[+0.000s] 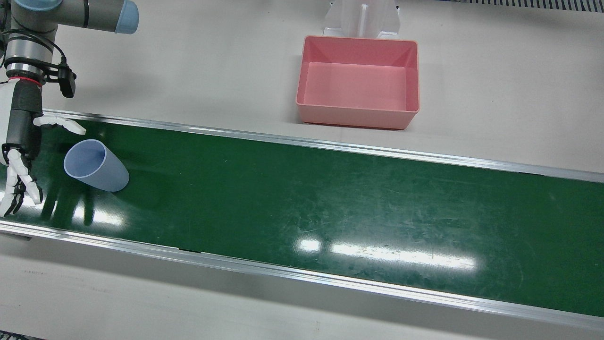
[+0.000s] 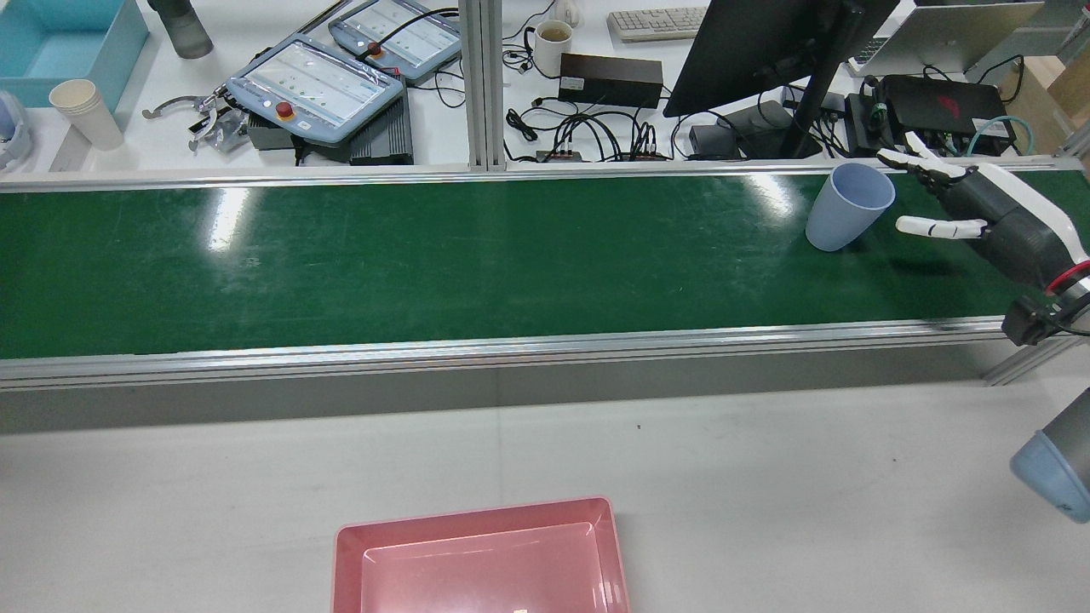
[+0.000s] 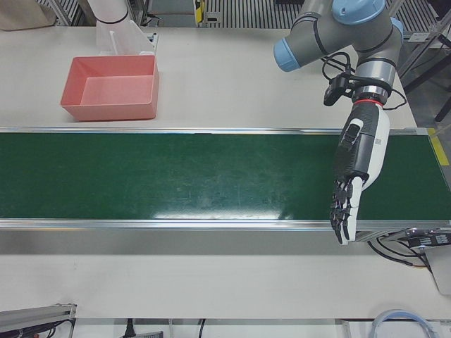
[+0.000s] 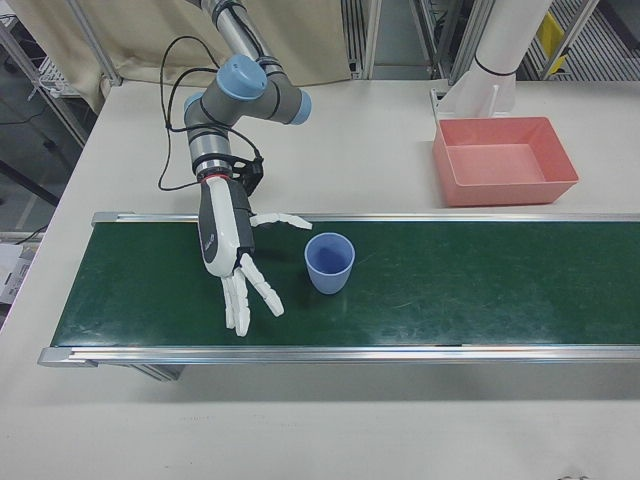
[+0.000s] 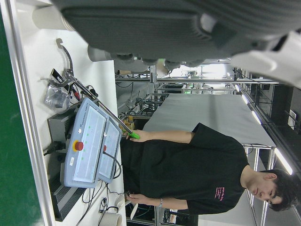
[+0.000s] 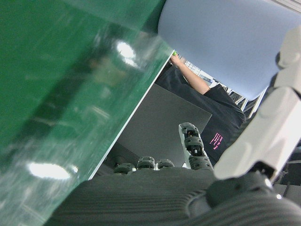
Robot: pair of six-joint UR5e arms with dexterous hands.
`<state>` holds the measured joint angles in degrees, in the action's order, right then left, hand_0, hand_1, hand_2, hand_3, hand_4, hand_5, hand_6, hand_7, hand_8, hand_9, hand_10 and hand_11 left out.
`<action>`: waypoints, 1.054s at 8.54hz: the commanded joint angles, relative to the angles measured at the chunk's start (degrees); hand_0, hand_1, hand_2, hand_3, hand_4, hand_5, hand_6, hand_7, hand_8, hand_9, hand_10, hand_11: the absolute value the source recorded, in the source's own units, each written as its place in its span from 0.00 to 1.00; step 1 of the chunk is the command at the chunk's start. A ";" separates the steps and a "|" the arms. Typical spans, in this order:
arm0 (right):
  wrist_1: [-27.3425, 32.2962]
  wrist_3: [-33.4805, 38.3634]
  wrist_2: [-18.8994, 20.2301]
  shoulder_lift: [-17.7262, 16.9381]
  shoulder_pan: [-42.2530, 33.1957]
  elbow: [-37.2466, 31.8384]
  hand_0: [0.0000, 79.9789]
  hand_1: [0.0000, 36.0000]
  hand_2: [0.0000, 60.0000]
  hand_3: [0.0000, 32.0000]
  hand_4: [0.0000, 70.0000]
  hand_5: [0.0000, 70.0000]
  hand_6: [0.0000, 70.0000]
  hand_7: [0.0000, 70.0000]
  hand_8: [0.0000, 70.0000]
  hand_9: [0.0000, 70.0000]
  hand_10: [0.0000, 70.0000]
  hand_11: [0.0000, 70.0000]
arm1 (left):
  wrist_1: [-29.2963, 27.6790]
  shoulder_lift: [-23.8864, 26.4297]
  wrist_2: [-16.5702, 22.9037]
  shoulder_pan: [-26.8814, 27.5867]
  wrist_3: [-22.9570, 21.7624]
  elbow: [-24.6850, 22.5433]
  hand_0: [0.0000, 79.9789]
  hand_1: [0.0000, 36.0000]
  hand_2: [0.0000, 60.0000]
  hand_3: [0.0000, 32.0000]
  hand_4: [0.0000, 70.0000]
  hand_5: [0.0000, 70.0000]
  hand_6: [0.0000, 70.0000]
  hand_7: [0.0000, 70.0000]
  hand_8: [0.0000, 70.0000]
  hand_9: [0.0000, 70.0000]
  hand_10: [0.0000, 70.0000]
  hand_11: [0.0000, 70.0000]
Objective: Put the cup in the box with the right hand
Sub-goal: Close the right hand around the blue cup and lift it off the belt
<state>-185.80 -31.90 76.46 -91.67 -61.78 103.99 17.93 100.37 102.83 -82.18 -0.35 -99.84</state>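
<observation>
One blue cup (image 4: 329,263) stands upright, mouth up, beside the right robot hand (image 4: 232,255), fingers spread.

front view overhead, rear view opposite, both sharing belt (image 1: 330,198)

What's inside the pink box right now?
Nothing: the pink box shows a bare floor in the front view. The cup stands on the green belt, beside the open right hand. The rear view crops the box's near edge.

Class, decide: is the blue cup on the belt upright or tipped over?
Upright: the cup stands on its base on the green belt, open rim facing up.
</observation>
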 commanded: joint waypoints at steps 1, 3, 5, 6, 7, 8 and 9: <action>0.00 0.08 -0.96 0.00 1.04 -0.02 0.46 0.31 0.30 0.00 0.00 0.04 0.01 0.00 0.04 0.04 0.00 0.00 | 0.00 0.00 0.00 0.00 0.00 0.00 0.00 0.00 0.00 0.00 0.00 0.00 0.00 0.00 0.00 0.00 0.00 0.00; 0.00 0.25 -1.14 -0.09 0.96 0.07 0.53 0.55 0.67 0.00 0.00 0.08 0.12 0.44 0.16 0.30 0.03 0.06 | 0.00 0.00 0.00 0.00 0.00 0.00 0.00 0.00 0.00 0.00 0.00 0.00 0.00 0.00 0.00 0.00 0.00 0.00; -0.61 0.34 -4.29 -0.18 1.22 0.16 0.49 0.88 1.00 0.00 0.67 0.23 0.57 1.00 1.00 1.00 0.81 1.00 | 0.00 0.00 0.00 0.00 0.00 0.00 0.00 0.00 0.00 0.00 0.00 0.00 0.00 0.00 0.00 0.00 0.00 0.00; -0.70 0.34 -4.30 -0.26 1.22 0.16 0.53 0.94 1.00 0.00 0.77 0.26 0.63 1.00 1.00 1.00 0.95 1.00 | 0.00 0.00 0.00 0.00 0.00 0.00 0.00 0.00 0.00 0.00 0.00 0.00 0.00 0.00 0.00 0.00 0.00 0.00; -0.79 0.34 -4.30 -0.27 1.22 0.94 0.55 0.96 1.00 0.00 0.75 0.27 0.63 1.00 1.00 1.00 0.97 1.00 | 0.00 0.00 0.00 0.00 0.00 0.00 0.00 0.00 0.00 0.00 0.00 0.00 0.00 0.00 0.00 0.00 0.00 0.00; -1.05 0.34 -4.30 -0.35 0.79 4.17 0.55 0.96 1.00 0.00 0.66 0.26 0.61 1.00 1.00 1.00 0.90 1.00 | 0.00 0.00 0.00 0.00 0.00 0.00 0.00 0.00 0.00 0.00 0.00 0.00 0.00 0.00 0.00 0.00 0.00 0.00; -1.84 0.17 -4.22 -0.70 0.61 7.94 0.57 0.95 1.00 0.00 0.64 0.25 0.59 1.00 1.00 1.00 0.84 1.00 | 0.00 0.00 0.00 0.00 0.00 0.00 0.00 0.00 0.00 0.00 0.00 0.00 0.00 0.00 0.00 0.00 0.00 0.00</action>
<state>-186.60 -31.56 72.27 -91.95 -60.72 105.76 17.93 100.37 102.83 -82.18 -0.35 -99.84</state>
